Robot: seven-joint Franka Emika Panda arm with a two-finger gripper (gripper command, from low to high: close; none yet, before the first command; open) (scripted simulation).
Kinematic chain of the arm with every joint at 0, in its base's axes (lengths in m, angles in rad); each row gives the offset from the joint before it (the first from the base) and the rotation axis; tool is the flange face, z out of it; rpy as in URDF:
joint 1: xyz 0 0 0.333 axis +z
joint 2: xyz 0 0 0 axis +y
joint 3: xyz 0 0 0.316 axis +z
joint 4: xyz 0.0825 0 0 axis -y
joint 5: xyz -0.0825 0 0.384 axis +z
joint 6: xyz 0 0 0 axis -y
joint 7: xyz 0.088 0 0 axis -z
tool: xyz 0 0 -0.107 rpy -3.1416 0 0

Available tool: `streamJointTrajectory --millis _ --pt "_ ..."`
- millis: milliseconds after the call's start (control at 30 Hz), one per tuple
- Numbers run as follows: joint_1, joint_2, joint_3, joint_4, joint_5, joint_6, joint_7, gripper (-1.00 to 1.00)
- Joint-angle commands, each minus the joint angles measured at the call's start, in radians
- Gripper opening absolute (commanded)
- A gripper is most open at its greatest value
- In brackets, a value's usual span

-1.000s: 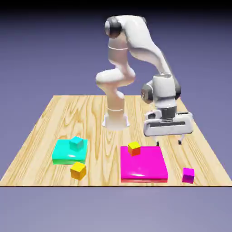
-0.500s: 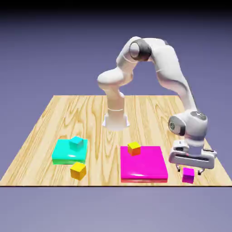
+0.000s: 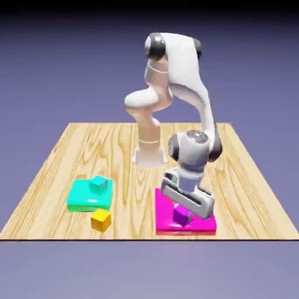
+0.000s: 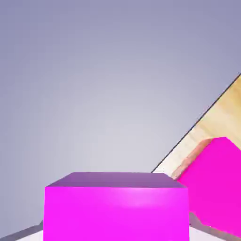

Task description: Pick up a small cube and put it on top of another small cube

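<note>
Tool (image 3: 183,214) clamped on purple cube (image 3: 181,216) | cube up in the air over pink slab (image 3: 198,221) | picking up done | left: put it on an orange cube (image 3: 100,220)

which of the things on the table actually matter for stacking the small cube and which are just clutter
Part of the job:
- gripper, shut on the purple cube, tilted above the magenta slab
- an orange cube as the base: only the one by the teal slab, orange cube, shows

Just lying about:
- teal slab
- teal cube on it
- magenta slab
</note>
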Motion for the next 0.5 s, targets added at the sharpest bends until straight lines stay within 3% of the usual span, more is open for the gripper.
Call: streamJointTrajectory --millis 0,200,400,433,467 --pt "-0.023 -0.017 -0.036 -0.021 0.006 -0.004 0.023 -1.00" --pt "-0.140 -0.104 -0.220 -0.128 0.041 -0.018 0.139 -1.00" --pt "-0.296 0.075 -0.041 -0.108 0.225 0.126 0.012 -1.00" --pt "-0.296 0.075 -0.041 -0.108 0.225 0.126 0.012 1.00" --pt "-0.296 0.075 -0.041 -0.108 0.225 0.126 0.012 1.00"
